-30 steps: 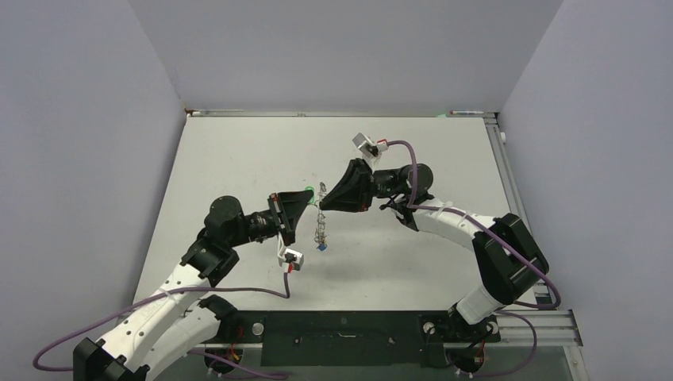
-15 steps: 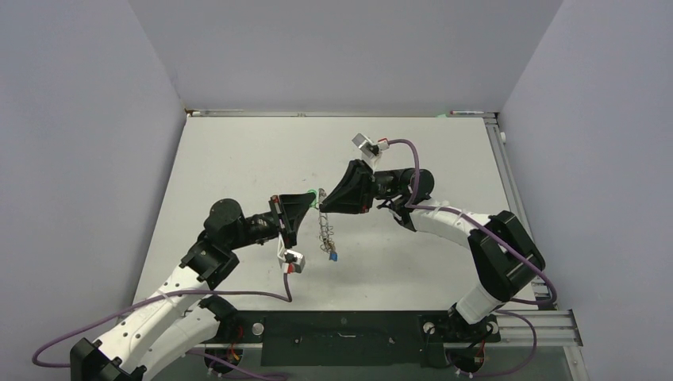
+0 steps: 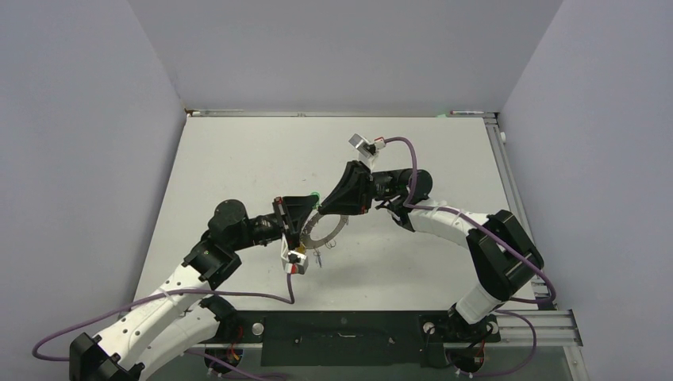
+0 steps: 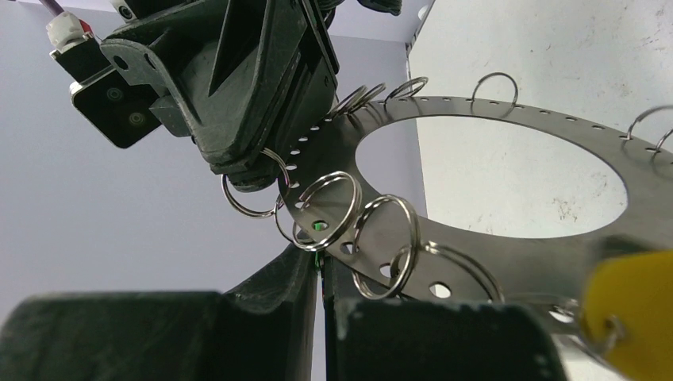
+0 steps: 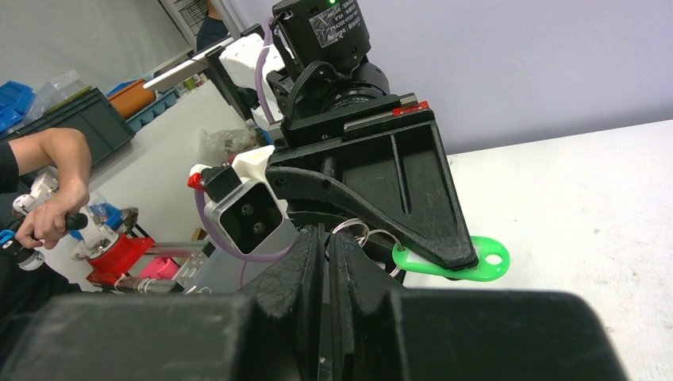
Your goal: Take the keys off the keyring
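The keyring is a flat silver ring with holes along its rim, held above the table between both grippers. In the left wrist view the keyring carries several small split rings and a yellow tag. My left gripper is shut on a green tag. My right gripper is shut on split rings at the keyring's rim. The keys themselves do not show clearly.
The white table is walled by grey panels at the back and sides. A metal rail runs along the right edge. Both arms meet over the table's middle, fingertips nearly touching.
The keyring hung edge-on and upright before; now it is swung flat and shows its open face. Both grippers have stayed nearly in place, still holding on.
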Action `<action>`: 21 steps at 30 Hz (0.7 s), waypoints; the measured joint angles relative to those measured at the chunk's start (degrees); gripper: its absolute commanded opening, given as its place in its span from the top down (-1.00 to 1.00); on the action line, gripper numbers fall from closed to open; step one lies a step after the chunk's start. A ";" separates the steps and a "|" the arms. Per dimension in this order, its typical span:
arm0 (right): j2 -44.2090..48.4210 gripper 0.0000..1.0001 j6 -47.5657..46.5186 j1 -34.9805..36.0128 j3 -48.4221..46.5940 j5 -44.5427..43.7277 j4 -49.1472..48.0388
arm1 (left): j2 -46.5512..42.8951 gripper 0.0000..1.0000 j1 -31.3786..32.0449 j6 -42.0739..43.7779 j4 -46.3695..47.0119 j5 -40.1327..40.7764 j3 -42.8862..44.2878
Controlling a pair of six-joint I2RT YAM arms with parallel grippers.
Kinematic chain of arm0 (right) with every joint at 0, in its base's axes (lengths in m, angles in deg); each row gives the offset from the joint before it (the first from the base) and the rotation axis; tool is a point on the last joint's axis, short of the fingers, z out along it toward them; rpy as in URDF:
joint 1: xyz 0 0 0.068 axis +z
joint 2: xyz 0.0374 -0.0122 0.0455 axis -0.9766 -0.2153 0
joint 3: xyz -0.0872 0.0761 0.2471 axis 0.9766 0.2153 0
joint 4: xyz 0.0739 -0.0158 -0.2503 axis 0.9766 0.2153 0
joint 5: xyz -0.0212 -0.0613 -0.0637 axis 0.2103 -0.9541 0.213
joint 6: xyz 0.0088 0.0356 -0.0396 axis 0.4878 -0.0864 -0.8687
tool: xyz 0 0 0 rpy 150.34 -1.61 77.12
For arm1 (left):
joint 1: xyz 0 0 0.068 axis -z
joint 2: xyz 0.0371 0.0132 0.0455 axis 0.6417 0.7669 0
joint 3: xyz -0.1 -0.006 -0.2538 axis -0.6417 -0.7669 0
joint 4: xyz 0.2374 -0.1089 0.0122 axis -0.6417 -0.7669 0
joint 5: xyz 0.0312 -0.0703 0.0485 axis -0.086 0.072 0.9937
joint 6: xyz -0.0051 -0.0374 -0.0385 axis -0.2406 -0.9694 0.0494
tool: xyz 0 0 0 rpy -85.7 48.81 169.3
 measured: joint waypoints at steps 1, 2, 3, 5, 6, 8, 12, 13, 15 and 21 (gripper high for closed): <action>0.00 0.89 0.13 0.09 0.00 0.02 0.00 | 0.00 1.00 0.17 -0.02 0.00 0.09 0.00; 0.00 0.90 0.22 0.20 0.00 0.02 -0.02 | 0.00 1.00 0.37 -0.09 0.00 0.31 0.00; 0.00 0.89 0.33 0.26 0.00 0.07 -0.04 | 0.02 1.00 0.50 -0.13 -0.02 0.50 0.00; 0.00 0.89 0.39 0.35 0.00 0.28 -0.07 | 0.17 1.00 0.76 -0.31 -0.11 0.81 0.04; 0.00 0.90 0.39 0.48 0.00 0.31 -0.04 | 0.33 1.00 0.83 -0.44 -0.11 0.90 0.15; 0.00 0.89 0.39 0.81 0.00 0.42 -0.04 | 0.85 1.00 1.03 -1.07 -0.28 1.11 0.72; 0.00 0.89 0.37 1.44 0.00 0.44 -0.35 | 1.75 1.00 1.20 -2.54 -0.61 1.16 2.10; 0.00 0.89 0.37 1.46 0.00 0.44 -0.39 | 1.77 1.00 1.27 -2.86 -0.59 1.20 2.14; 0.00 0.89 0.37 1.46 0.00 0.52 -0.42 | 1.73 1.00 1.36 -3.04 -0.68 1.33 2.14; 0.00 0.89 0.22 1.46 0.00 0.98 -0.59 | 1.55 1.00 1.40 -4.13 -0.57 1.86 2.21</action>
